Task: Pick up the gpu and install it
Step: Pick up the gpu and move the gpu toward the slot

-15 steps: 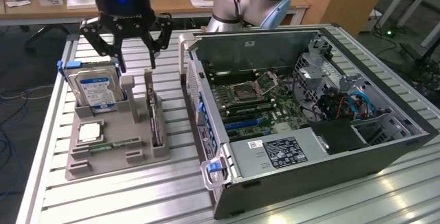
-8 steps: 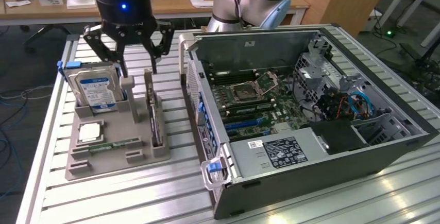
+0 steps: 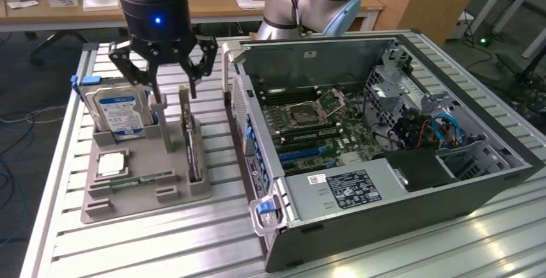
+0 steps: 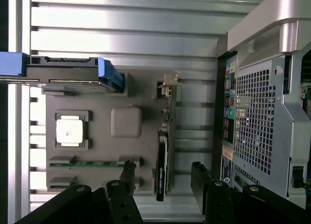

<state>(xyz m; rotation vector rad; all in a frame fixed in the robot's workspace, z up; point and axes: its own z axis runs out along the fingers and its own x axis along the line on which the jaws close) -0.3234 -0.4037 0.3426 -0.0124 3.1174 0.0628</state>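
The gpu [image 3: 190, 134] stands on its long edge in a slot of the grey holder [image 3: 140, 209], its silver bracket at the far end. In the wrist view the gpu [image 4: 163, 146] is seen edge-on, a thin dark strip with the bracket at one end. My gripper [image 3: 174, 87] hangs open above the card's middle, touching nothing. Its two black fingers [image 4: 128, 174] straddle the line of the card, with the gripper [image 4: 163, 178] centred over it. The open computer case [image 3: 384, 131] lies at the exterior view's right, motherboard exposed.
The holder [image 4: 126, 122] also carries a silver hard drive [image 3: 119, 113] with a blue-white label, a square processor [image 3: 112, 163] and a narrow green memory stick [image 3: 140, 179]. The case's perforated rear wall [image 4: 262, 112] stands close beside the holder. Everything rests on a slatted aluminium table [image 3: 171, 246].
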